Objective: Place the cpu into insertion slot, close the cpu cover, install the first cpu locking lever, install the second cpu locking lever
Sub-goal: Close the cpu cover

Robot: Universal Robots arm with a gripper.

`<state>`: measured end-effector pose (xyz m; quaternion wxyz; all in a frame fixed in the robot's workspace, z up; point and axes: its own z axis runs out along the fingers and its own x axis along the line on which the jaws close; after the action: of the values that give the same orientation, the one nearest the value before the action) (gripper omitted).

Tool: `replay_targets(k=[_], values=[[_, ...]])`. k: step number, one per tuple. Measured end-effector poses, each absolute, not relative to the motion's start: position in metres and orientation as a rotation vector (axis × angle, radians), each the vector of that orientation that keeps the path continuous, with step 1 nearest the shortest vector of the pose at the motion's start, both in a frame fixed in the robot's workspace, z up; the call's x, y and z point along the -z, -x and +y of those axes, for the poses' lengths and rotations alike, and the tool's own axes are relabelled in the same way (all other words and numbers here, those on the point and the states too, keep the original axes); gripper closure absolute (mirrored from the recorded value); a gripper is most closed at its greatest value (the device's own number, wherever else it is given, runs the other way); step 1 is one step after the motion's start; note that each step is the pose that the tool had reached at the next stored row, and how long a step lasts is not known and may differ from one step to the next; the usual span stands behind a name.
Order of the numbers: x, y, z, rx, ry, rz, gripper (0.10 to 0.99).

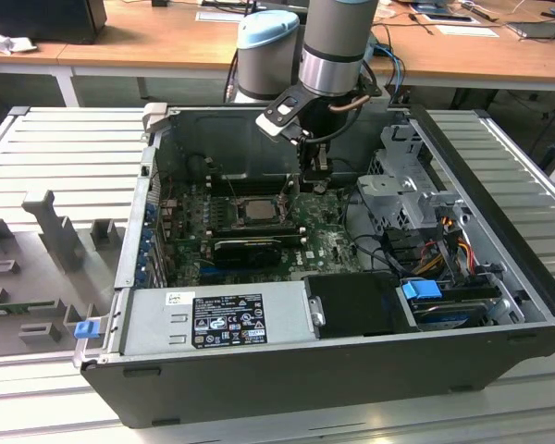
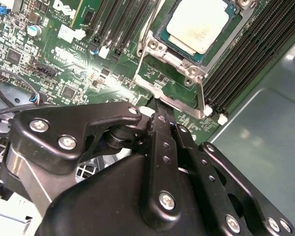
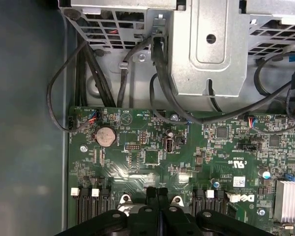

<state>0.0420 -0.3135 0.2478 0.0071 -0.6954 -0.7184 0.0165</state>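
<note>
Close to the camera in the second wrist view, your gripper has its fingers pressed together, nothing visible between them. Just past the tips, the cpu lies in the insertion slot, framed by the cpu cover. Memory slots run alongside.

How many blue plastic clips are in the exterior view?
2. One clip on a corner of the case at the exterior view's left, the other clip on the drive bay at its right. More may be hidden.
</note>
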Motion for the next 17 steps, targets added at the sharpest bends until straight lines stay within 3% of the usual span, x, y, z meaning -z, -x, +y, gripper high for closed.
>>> replay_targets(k=[17], values=[[-0.248,-0.031,-0.313,-0.051,2.175,-2.247,0.980]])
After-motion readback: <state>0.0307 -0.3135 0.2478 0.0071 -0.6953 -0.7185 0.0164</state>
